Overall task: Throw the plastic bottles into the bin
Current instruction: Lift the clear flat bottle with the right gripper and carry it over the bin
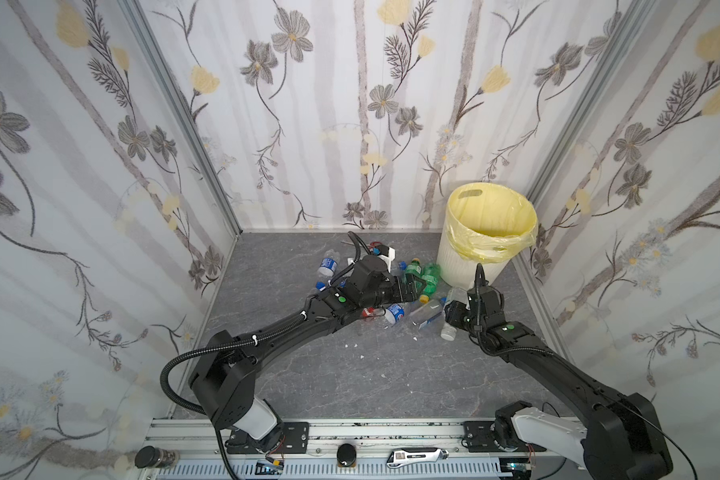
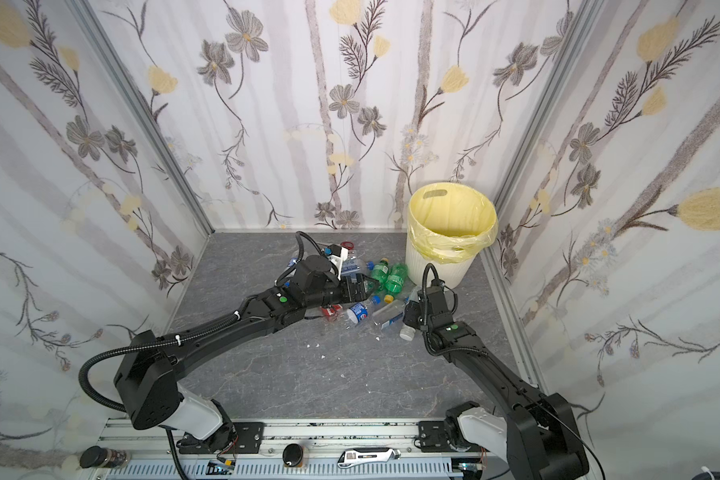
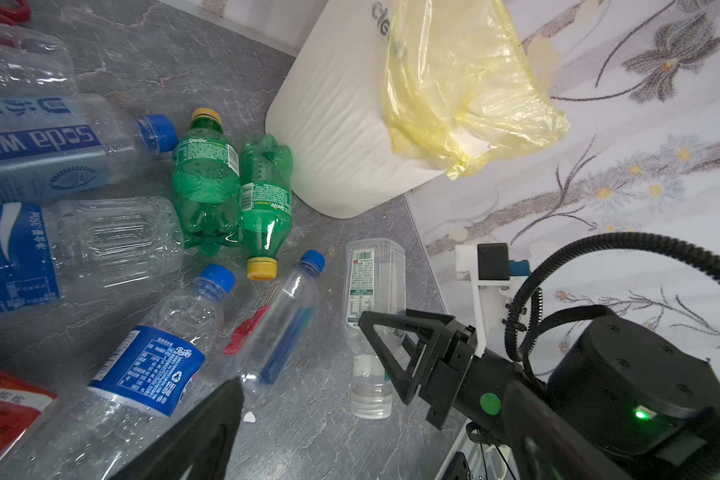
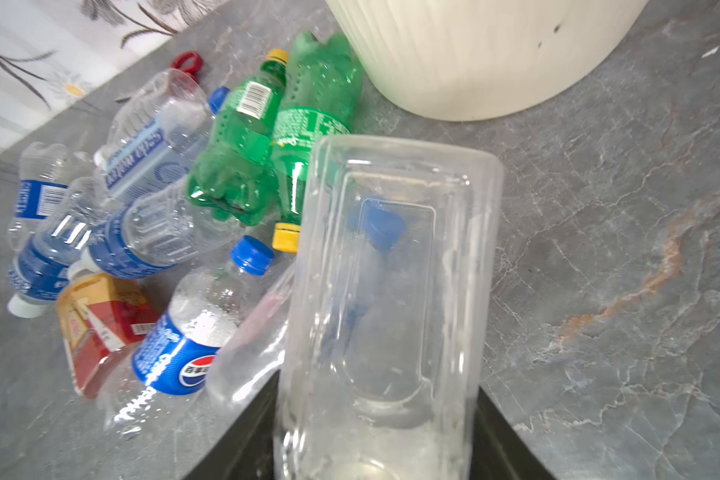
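Right hand (image 4: 375, 388): clamped on the clear flat-sided plastic bottle (image 3: 374, 286) with a white cap, low over the grey marbled bench (image 1: 350, 374).
Left hand (image 1: 417, 286): jaws wide apart, holding nothing, above the two green plastic bottles (image 3: 208, 178) with yellow caps.
Bin: the round ribbed white plastic bin (image 1: 454, 259) with a pale yellow liner stands upright in the far right corner, and the held bottle is near its foot.
Heap: clear blue-labelled plastic bottles (image 3: 80, 249) lie beside the green pair.

I work in a lab test cell dressed up like a home. Flowered wallpaper panels (image 1: 350, 124) sit in bare aluminium posts (image 1: 184, 120), the tabletop (image 1: 371, 382) is stone-look, and my arms (image 1: 275, 332) are bolted to a slotted metal rail (image 1: 371, 430).
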`<state>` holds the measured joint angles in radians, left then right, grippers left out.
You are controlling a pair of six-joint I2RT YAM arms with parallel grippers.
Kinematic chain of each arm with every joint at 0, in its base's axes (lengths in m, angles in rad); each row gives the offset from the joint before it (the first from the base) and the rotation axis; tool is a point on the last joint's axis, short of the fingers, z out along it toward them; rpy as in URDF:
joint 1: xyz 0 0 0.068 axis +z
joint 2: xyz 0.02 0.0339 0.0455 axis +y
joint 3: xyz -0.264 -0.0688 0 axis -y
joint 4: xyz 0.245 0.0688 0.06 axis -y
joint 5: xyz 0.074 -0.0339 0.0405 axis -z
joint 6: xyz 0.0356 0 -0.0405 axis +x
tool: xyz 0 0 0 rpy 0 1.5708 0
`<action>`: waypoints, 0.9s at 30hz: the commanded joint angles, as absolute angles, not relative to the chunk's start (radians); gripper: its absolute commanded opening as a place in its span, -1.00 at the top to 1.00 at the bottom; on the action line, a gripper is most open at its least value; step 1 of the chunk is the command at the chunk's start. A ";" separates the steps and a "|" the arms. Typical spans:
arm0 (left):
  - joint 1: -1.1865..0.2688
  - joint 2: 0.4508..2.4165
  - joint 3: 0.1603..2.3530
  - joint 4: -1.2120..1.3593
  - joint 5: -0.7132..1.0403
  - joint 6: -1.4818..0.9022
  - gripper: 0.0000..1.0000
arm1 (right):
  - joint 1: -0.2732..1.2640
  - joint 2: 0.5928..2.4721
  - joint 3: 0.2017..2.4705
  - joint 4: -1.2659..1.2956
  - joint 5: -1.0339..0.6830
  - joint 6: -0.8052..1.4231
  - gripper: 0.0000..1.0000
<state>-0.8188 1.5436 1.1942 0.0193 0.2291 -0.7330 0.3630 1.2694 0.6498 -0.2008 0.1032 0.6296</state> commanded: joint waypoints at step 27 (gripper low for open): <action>-0.802 1.549 1.512 0.042 0.147 -0.499 -1.00 | 0.392 1.386 1.802 -0.622 0.323 0.325 -0.13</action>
